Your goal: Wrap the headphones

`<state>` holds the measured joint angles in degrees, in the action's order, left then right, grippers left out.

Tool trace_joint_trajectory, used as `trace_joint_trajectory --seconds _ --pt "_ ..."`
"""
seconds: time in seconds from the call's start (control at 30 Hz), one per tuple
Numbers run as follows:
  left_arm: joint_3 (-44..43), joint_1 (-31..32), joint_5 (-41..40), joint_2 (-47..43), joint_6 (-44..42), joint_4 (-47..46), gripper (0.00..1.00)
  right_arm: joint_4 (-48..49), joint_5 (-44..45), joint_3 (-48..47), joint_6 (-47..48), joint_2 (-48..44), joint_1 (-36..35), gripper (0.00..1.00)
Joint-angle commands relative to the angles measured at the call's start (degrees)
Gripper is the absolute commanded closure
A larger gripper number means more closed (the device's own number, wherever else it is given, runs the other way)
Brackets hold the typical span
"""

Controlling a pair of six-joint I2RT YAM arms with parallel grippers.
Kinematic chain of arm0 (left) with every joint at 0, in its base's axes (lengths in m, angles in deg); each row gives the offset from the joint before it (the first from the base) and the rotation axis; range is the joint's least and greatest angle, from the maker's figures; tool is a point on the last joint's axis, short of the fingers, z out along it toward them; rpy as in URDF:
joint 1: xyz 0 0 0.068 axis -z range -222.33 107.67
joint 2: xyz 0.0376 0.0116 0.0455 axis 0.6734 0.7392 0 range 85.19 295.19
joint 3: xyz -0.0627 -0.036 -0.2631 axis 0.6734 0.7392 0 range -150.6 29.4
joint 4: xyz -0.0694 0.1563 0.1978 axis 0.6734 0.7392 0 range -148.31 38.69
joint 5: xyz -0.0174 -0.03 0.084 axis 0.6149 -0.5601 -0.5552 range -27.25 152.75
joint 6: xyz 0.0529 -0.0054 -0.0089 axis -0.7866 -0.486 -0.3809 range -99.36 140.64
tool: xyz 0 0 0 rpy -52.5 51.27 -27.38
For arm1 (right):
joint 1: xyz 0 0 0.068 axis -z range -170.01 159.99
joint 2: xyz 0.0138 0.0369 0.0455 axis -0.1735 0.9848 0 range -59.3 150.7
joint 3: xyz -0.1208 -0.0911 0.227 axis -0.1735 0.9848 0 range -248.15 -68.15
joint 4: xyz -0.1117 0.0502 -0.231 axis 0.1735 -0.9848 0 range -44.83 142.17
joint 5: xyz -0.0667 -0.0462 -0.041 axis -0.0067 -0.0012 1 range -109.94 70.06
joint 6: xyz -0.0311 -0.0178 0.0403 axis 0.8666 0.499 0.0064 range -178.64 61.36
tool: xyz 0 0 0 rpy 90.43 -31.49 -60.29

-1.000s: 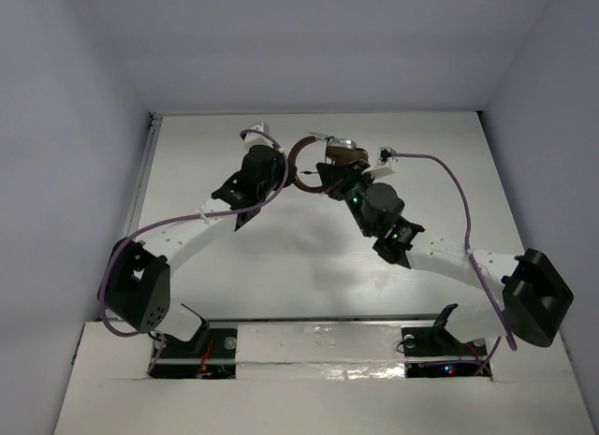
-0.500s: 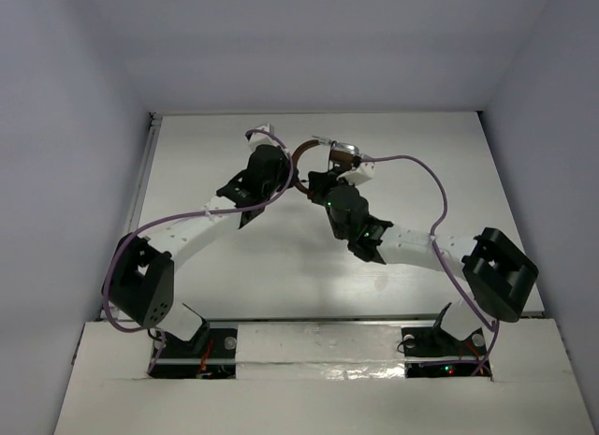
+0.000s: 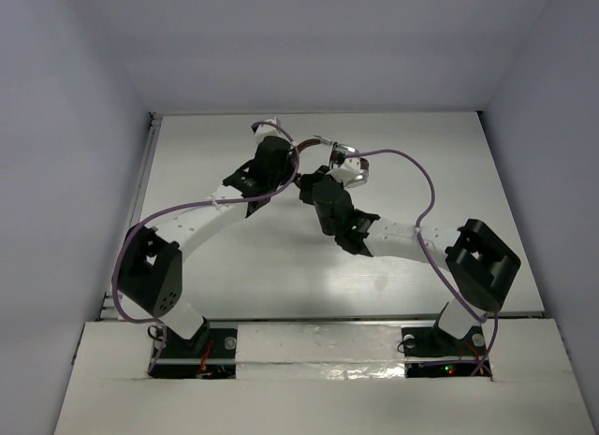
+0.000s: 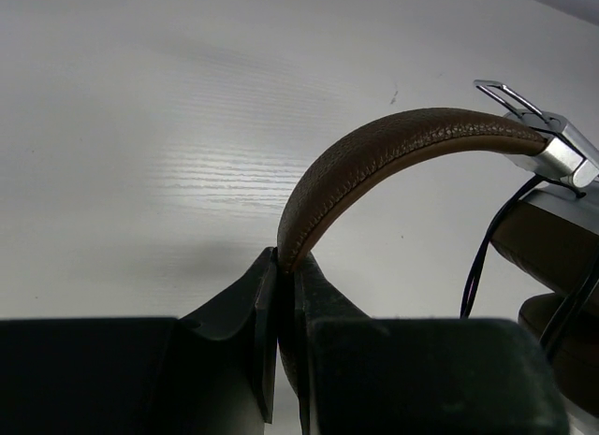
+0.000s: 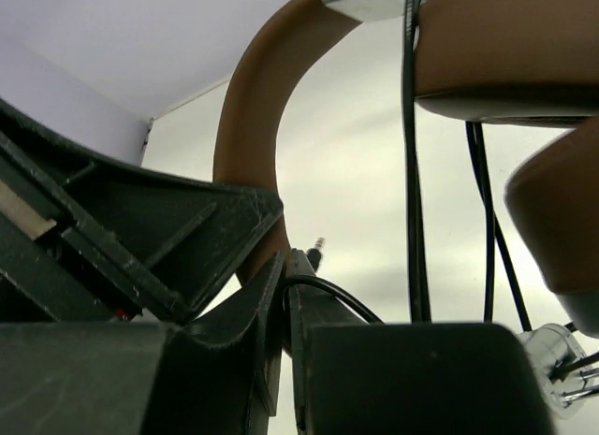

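Headphones (image 3: 335,152) hang over the table's (image 3: 262,276) far middle, headband (image 4: 374,150) pinched in the left gripper (image 4: 279,267); the right gripper (image 5: 285,267), just beside, is clamped on the cord (image 5: 328,290) near its plug (image 5: 318,248), earcups (image 5: 487,42) farther right

White arms (image 3: 201,227), black joints (image 3: 150,281), purple cables (image 3: 434,184)

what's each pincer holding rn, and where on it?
Left pincer clamps the headphones by the brown headband; right pincer pinches their cord near the plug.
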<state>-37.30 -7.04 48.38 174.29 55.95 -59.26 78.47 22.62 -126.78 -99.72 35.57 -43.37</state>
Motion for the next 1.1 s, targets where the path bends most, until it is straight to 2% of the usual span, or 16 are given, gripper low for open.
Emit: trace_joint_trajectory --seconds 0.0,0.17,0.47,0.63,0.93,1.07 --pt "-6.1 0.5 0.7 -0.8 0.4 -3.5 1.00 -3.2 -1.0 -1.8 -2.4 0.8 -1.0 0.89" --pt "-10.2 0.0 0.1 1.7 -0.2 -1.5 1.00 -3.8 -3.4 -0.3 -4.6 -1.6 -1.0 0.70" --pt "-14.4 -1.2 1.7 6.2 -1.3 0.9 1.00 -9.1 -4.8 -0.3 -5.4 -4.3 -1.0 0.47" --pt "-16.8 -3.2 4.7 8.5 -1.2 2.7 1.00 -11.0 -6.2 -0.2 -5.5 -5.8 -1.0 0.46" --pt "-17.4 -5.6 5.4 10.2 -1.4 2.3 1.00 -9.3 -10.7 4.6 -5.9 -11.2 -1.0 0.45" --pt "-16.1 -5.6 5.4 10.8 -1.7 1.4 1.00 -9.3 -14.3 6.6 -4.6 -17.2 -1.0 0.35"
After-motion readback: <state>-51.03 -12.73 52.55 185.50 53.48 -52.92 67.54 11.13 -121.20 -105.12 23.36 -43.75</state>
